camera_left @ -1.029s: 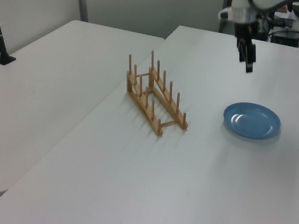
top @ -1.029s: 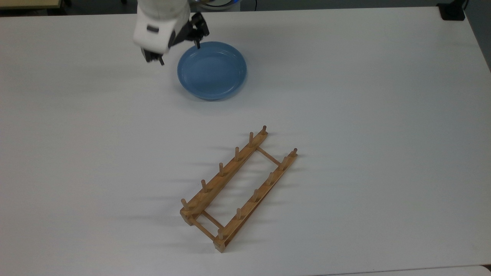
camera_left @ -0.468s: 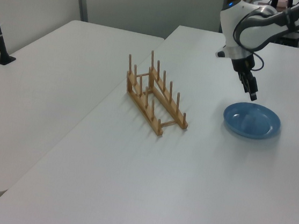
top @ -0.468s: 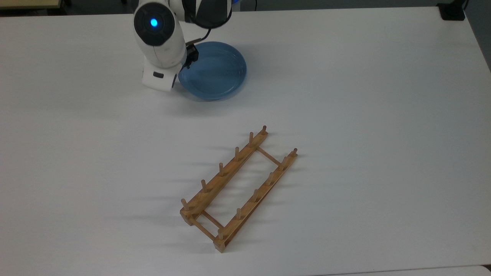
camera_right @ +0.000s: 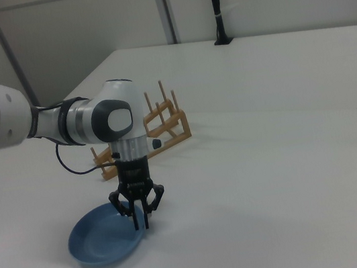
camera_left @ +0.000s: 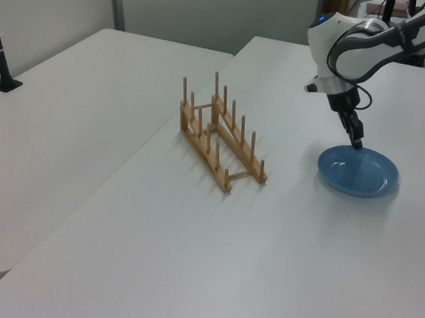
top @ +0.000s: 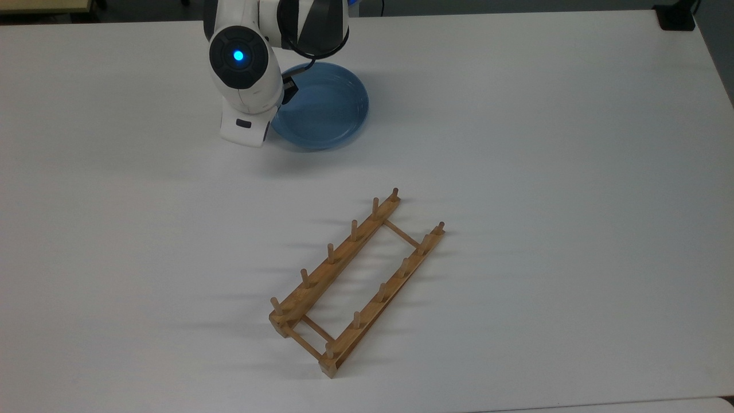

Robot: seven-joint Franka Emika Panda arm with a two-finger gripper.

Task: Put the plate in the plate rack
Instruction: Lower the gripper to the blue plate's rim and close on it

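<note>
I have the round, shallow, light-blue plate [top: 324,109] lying flat on the white table [top: 516,143], toward the top view's upper middle. The long, low, light-brown wooden plate rack [top: 356,281] with its upright pegs stands well apart from it, set diagonally nearer the top view's bottom, with nothing in it.

My white arm [camera_left: 371,47] reaches down over the plate. In the right view I see the gripper [camera_right: 140,216] pointing straight down at the plate's rim on the right view's right side, with the black fingers [camera_right: 145,215] spread a little: one sits inside the rim over the plate's floor, the other at its outer edge, so they straddle the rim. I cannot tell whether the pads touch it. In the left view the fingertips meet the middle of the plate's far rim.
</note>
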